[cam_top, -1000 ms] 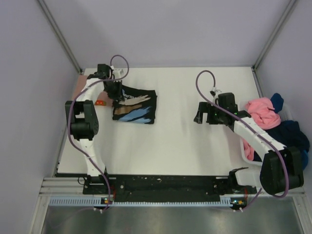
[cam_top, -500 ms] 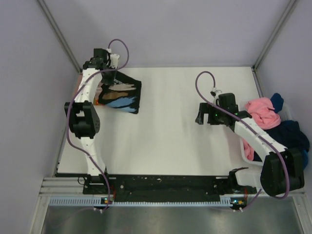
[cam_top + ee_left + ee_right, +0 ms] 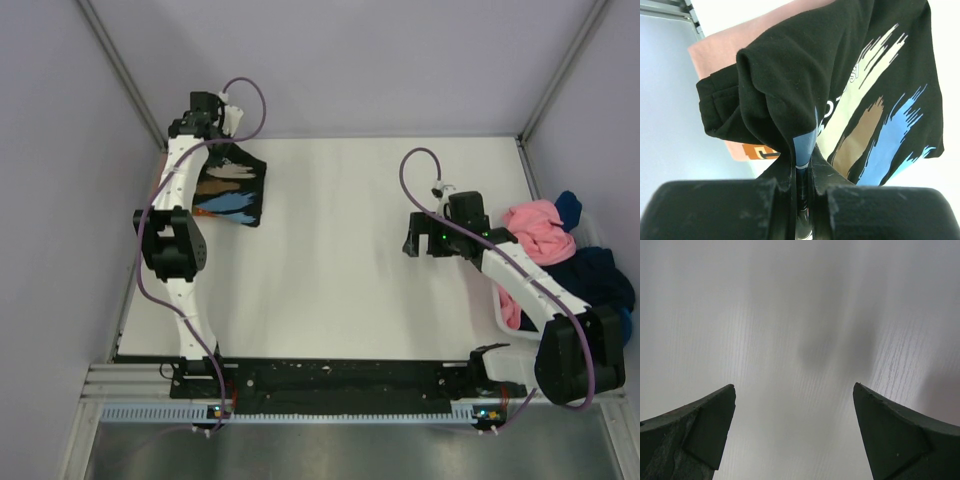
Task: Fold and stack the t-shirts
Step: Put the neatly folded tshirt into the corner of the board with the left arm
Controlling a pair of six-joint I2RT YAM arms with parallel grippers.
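A folded black t-shirt [image 3: 232, 190] with blue, tan and white streaks hangs from my left gripper [image 3: 224, 152] near the table's back left corner. In the left wrist view the gripper [image 3: 804, 156] is shut on a bunched fold of this black t-shirt [image 3: 840, 65]. Beneath it lies a pink t-shirt [image 3: 735, 42] with an orange print, partly covered. My right gripper [image 3: 410, 243] hovers right of centre. Its open jaws [image 3: 795, 395] have only bare white tabletop between them.
More t-shirts are heaped at the table's right edge: a pink one [image 3: 540, 230], a navy one [image 3: 595, 275] and a blue one [image 3: 568, 208], in a white bin [image 3: 498, 312]. Grey walls and metal frame posts enclose the table [image 3: 340, 280].
My left gripper has carried the black t-shirt left and back toward the corner, over the pink one. The right arm has not moved.
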